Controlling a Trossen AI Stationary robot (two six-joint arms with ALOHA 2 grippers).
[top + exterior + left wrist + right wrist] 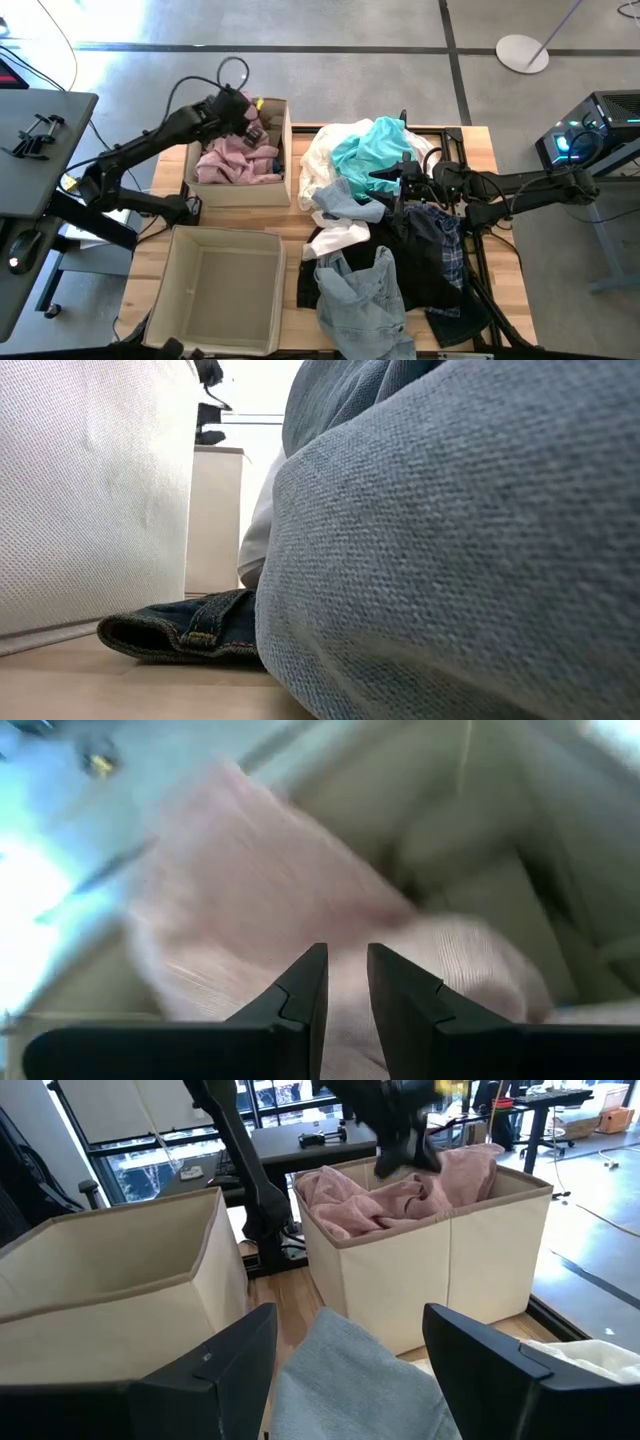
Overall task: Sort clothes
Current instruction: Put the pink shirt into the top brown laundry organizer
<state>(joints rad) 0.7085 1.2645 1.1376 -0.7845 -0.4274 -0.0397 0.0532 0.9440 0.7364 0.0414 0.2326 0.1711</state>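
Sorting: I am working through the clothes (385,235), a loose heap on the right half of the bench (300,215).
Handling: I judge everything here soft and floppy; the pale denim (355,295) and dark denim (190,632) look heavier, the turquoise top (370,150) light and prone to drag its neighbours along.
Hold: I would pinch a raised fold or hem near the top of the heap, not a flat spread.
Left pincer (346,982): it sits over the far bin, fingers nearly together with only a slim gap, pink fabric between them and just below.
Right pincer (345,1335): it hangs over the heap with fingers wide apart, empty, pale denim lying under it.
Far bin (290,125): it holds a crumpled pink garment (235,160), filling it close to the rim.
Near bin (225,285): I see nothing inside it, just bare fabric walls.
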